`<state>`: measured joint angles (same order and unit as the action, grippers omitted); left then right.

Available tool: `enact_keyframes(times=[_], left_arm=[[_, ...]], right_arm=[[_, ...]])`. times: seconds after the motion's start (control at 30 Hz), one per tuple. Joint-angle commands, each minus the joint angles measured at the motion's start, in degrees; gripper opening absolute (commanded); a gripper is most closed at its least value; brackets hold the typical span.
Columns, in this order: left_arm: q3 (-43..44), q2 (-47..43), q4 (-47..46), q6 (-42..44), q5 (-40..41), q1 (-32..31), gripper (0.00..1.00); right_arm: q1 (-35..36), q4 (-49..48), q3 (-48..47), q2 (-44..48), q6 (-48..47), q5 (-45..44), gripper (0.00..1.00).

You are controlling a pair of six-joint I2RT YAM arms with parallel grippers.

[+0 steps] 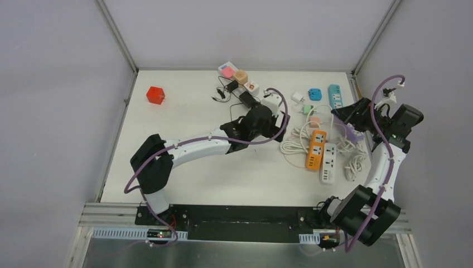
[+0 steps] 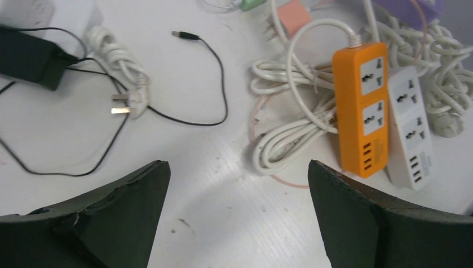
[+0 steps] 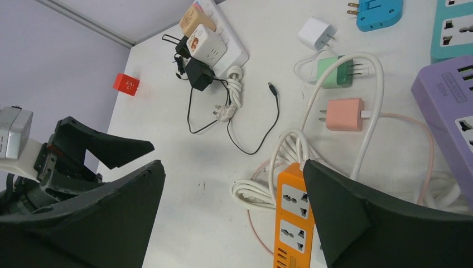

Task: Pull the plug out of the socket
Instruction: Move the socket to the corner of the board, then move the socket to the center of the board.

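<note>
1. Left tool (image 2: pixel 237 167) hangs over the tabletop (image 2: pixel 223 223), its fingers spread wide with nothing between them
2. Plug (image 2: pixel 127 106), white with bare prongs, lies loose on the tabletop ahead of that tool, its cord bundled behind it, near a black adapter (image 2: pixel 28 58)
3. Socket (image 3: pixel 237 47), a white strip at the far edge, carries three cubes (image 3: pixel 205 40); the plug lies near it but out of it
4. Right tool (image 3: pixel 232 164) also stands wide apart and empty, above an orange strip (image 3: pixel 293 223) and white cords (image 3: pixel 254 190)
</note>
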<state>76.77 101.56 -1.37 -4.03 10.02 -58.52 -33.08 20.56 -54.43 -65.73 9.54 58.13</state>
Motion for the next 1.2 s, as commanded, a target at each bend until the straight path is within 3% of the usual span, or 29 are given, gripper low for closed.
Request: enact_keyframes(times=[0.0,0.27,0.57,0.67,0.83,1.0,1.17], left_arm=[[-2.72,-6.18,3.69,3.51,3.37,3.17,0.99],[-8.7,-15.41,5.91,-3.26,-9.39,14.29,0.99],[-10.3,-28.44,17.55,-3.94,-8.58,17.99,0.99],[-8.86,-32.04,23.72,-3.8,-9.18,18.98,0.99],[-7.83,-37.57,35.79,3.94,-6.33,19.07,0.99],[-17.28,-44.55,32.47,7.94,3.77,19.65,0.99],[-21.17,-46.11,30.04,10.0,6.12,21.74,0.99]], right_arm=[[0.47,-2.35,-0.28,1.44,-0.08,2.2,1.0],[0.9,-2.36,-0.21,0.84,-0.38,3.06,1.0],[4.83,1.26,-1.49,-1.14,-5.57,1.84,1.0],[10.25,8.31,-5.25,-3.6,-12.84,-2.43,1.0],[23.49,18.44,-15.43,-9.91,-23.49,-12.64,1.0],[36.08,25.69,-28.7,-22.36,-29.47,-22.0,1.0],[45.02,30.55,-44.57,-35.25,-31.41,-30.0,1.0]])
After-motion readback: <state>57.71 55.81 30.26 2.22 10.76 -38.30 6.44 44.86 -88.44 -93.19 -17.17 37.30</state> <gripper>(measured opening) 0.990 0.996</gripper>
